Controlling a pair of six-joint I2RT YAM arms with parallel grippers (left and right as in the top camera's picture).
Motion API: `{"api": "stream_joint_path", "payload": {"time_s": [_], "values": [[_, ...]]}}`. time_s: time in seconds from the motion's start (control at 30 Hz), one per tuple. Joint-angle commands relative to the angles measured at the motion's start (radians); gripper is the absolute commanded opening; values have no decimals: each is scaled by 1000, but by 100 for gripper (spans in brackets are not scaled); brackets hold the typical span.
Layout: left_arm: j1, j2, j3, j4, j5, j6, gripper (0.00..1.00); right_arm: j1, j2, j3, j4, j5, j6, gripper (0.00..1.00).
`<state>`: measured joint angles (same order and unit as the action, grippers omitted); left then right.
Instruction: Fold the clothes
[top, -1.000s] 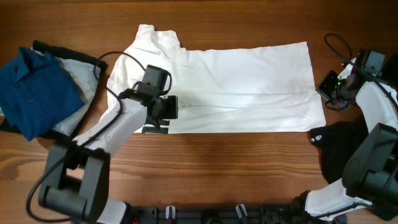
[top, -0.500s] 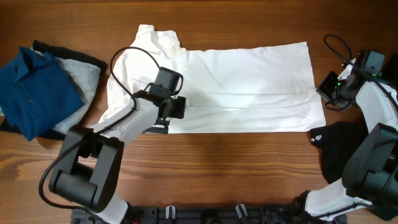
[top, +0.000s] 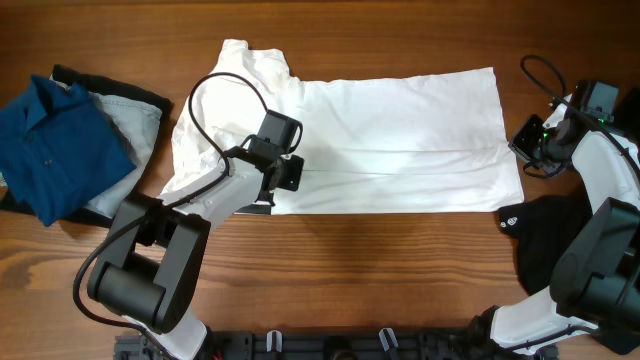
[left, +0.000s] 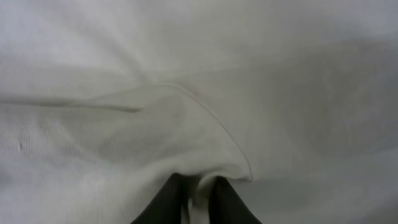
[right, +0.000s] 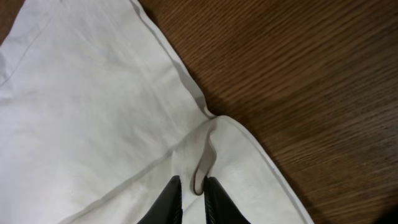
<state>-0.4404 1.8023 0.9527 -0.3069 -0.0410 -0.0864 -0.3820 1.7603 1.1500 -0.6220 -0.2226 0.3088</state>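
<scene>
Only the wrist views show the left gripper (left: 198, 190) and right gripper (right: 191, 190) each pinching T-shirt (top: 400, 130) fabric.

Garments, total: four certain.
White T-shirt (top: 400, 140): one.
Blue shirt (top: 55, 145): one.
Pale grey garment (top: 140, 130): one.
Black garment (top: 550, 225): one at right; black edge (top: 62, 73) under left pile, separate piece or not, unclear.
Arms: two, left arm (top: 205, 200) and right arm (top: 600, 160).
Claws: two, left claw (left: 198, 205) and right claw (right: 189, 199).
Bench (top: 350, 270): one.
</scene>
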Motion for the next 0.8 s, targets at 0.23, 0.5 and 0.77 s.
{"api": "stream_joint_path", "payload": {"time_s": [0.23, 0.5, 0.77], "values": [[34, -33, 62, 1, -6, 0, 6, 2, -21, 18, 12, 46, -18, 13], [129, -40, 63, 163, -2, -237, 12, 3, -15, 18, 185, 42, 26, 12], [118, -39, 63, 16, 201, -257, 30, 3, -14, 10, -28, 185, 13, 27]]}}
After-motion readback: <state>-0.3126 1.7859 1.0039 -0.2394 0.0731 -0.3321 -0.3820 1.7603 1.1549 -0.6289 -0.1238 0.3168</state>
